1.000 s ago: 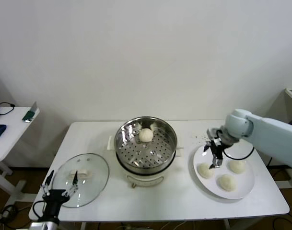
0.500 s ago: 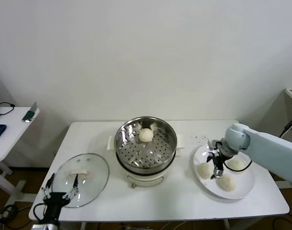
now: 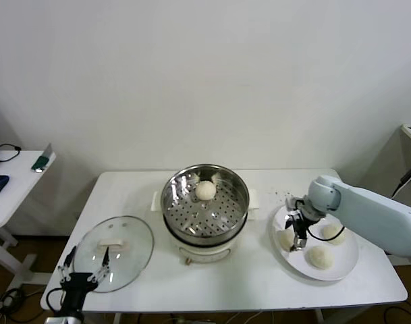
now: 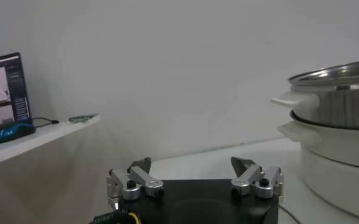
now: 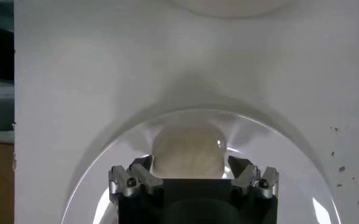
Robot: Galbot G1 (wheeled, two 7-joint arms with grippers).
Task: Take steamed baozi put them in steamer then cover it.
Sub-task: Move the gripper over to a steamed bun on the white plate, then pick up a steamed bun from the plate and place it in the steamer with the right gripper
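On the tabletop (image 3: 252,283) the steamer (image 3: 205,206) sits centre with one baozi (image 3: 205,190) inside, the cover (image 3: 115,252) lies at its left, and the plate (image 3: 340,266) carrying three baozi (image 3: 319,256) lies right.

The head view looks forward and down from high up, taking in the whole tabletop (image 3: 245,283) and the wall behind. The left wrist view sits low at the tabletop's edge, facing level across it, with the steamer (image 4: 337,122) near; both views share that pot. The right wrist view looks straight down, very close over the white plate (image 5: 301,158), which the head view shows too.
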